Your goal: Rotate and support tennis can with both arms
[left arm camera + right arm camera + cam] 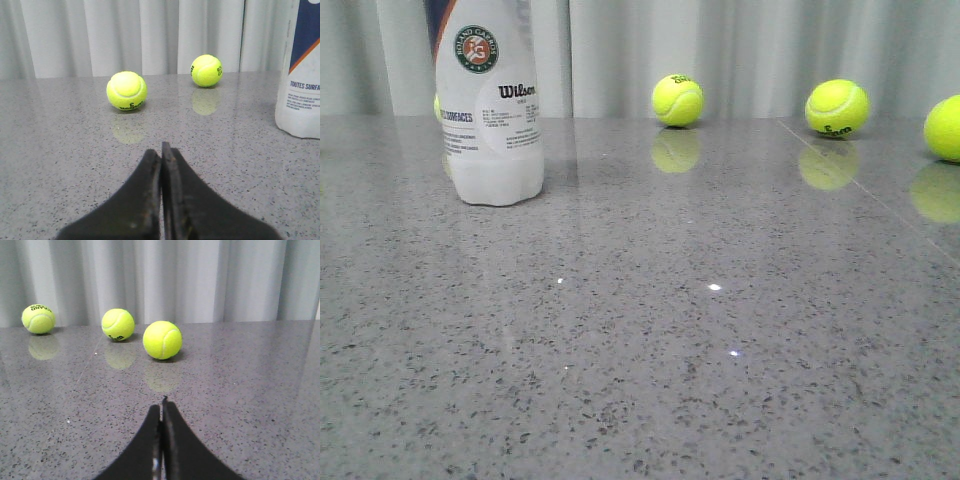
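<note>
tennis can (488, 110): upright on counter (670, 350), far left, untouched | left pincer (161, 150): closed, empty, low over counter | right pincer (162, 405): closed, empty | loose tennis balls (678, 100): along rear edge

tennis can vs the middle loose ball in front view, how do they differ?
Shape: the tennis can is a tall tube running out of the frame's top; the middle ball is a small sphere.
Colour: the can is white with a navy-and-orange label and Wilson lettering; the ball is yellow-green with dark print.
Place: the can stands at the left; the ball sits to the right.
Both rest on the grey table, untouched.
</note>
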Controlling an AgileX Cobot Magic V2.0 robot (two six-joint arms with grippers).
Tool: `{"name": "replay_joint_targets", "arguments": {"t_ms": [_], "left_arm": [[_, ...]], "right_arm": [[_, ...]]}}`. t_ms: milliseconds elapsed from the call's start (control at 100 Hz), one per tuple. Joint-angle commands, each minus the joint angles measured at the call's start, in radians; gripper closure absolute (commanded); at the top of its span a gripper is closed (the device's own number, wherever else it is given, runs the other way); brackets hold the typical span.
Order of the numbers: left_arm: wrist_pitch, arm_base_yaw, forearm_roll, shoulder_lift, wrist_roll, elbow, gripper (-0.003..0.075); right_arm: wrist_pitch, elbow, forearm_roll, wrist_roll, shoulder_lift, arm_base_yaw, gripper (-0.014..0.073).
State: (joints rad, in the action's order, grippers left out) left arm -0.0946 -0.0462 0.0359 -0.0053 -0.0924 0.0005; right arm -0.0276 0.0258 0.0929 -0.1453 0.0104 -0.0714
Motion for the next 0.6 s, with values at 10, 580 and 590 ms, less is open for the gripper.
{"name": "replay_joint_targets", "arguments": {"t_ms": [10,580,590], "left_arm": [[0.076,-0.002,0.009,-0.031,0.001,0.045,0.0739],[0.076,-0.002,0.009,-0.031,0.001,0.045,0.0739],[0.076,-0.002,0.009,-0.031,0.001,0.045,0.0739]], "right_arm": [[0.085,0.004,0.011,0.024,0.017,-0.007,0.0655],[0.081,0.004,-0.009,0.024,0.017,-0.008,0.0655],[0.081,0.004,-0.009,0.024,0.017,-0.008,0.0655]]}}
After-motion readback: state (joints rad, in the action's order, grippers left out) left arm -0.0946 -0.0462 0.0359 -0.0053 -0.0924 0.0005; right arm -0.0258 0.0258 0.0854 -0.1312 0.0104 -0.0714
